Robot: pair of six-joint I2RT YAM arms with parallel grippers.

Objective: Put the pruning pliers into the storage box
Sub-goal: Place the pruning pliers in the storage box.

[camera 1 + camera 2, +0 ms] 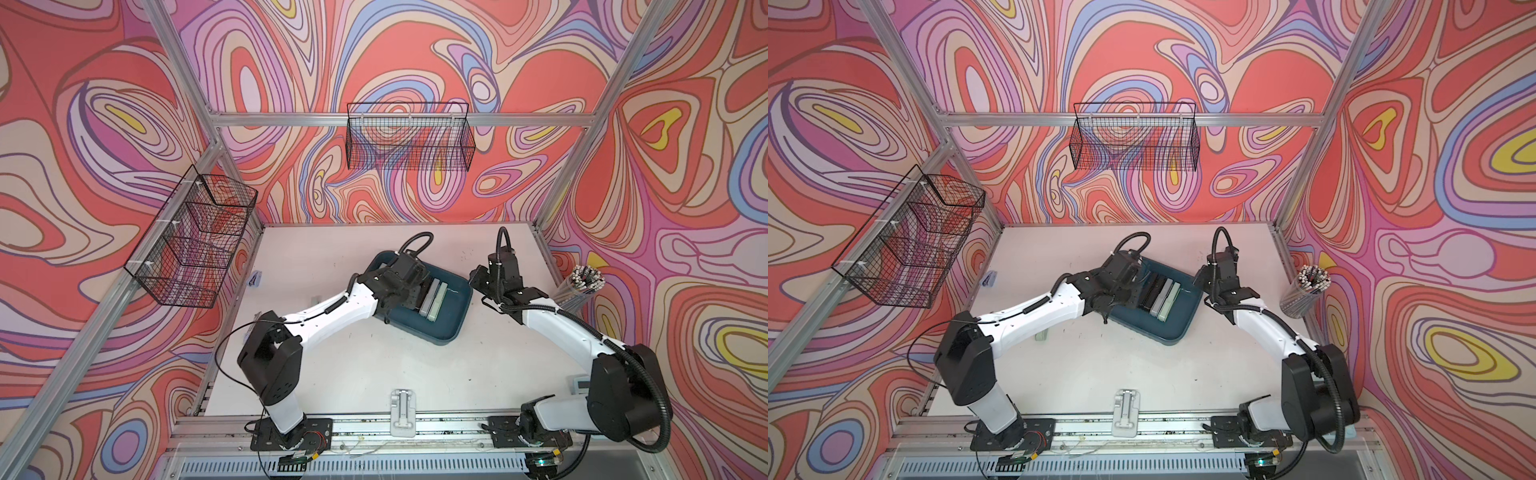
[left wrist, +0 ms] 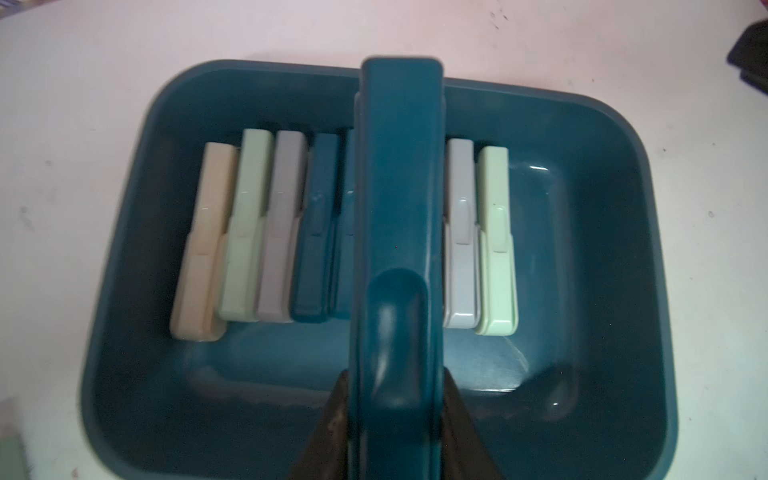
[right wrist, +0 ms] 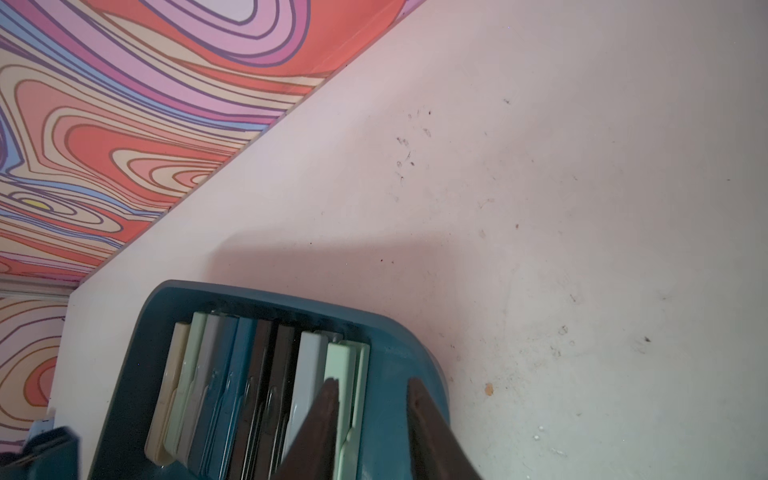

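Note:
The storage box is a dark teal tray lying mid-table. Several pruning pliers lie side by side in it: cream, pale green, grey, teal, black. In the left wrist view my left gripper is shut on a dark teal pruning plier, held above the row over the box. My right gripper hovers open over the box's corner, clear of the outermost pale green plier, with nothing held. In a top view it sits at the box's right edge.
Black wire baskets hang on the back wall and the left wall. A clear cup of sticks stands at the table's right edge. A small blue gadget lies at the left edge. A pale green item shows under the left arm.

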